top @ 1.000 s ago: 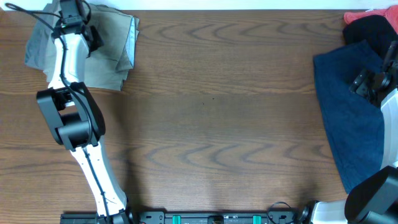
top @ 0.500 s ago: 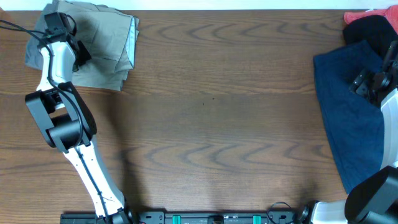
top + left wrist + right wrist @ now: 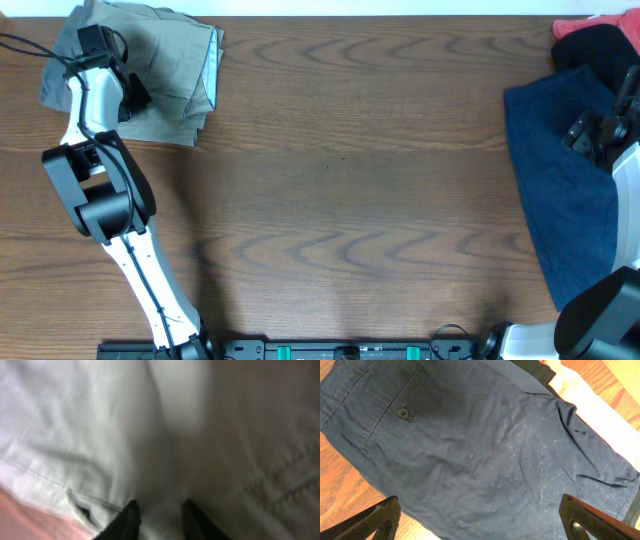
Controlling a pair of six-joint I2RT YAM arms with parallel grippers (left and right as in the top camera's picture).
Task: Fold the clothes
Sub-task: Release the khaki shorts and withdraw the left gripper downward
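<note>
Finds left gripper [image 3: 160, 512] off the middle of the folded khaki shorts [image 3: 170, 70], now closer to their near edge at the far-left table [image 3: 340, 200] corner. Suggests hunting an edge. Shows in wrist view only: fingers narrowly apart against cloth, hold unclear. Leaves right gripper [image 3: 480, 510] unchanged, wide open and empty over navy shorts [image 3: 485, 445].

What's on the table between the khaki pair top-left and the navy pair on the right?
Nothing: in the overhead view only bare wooden table lies between the khaki pair and the navy pair.
</note>
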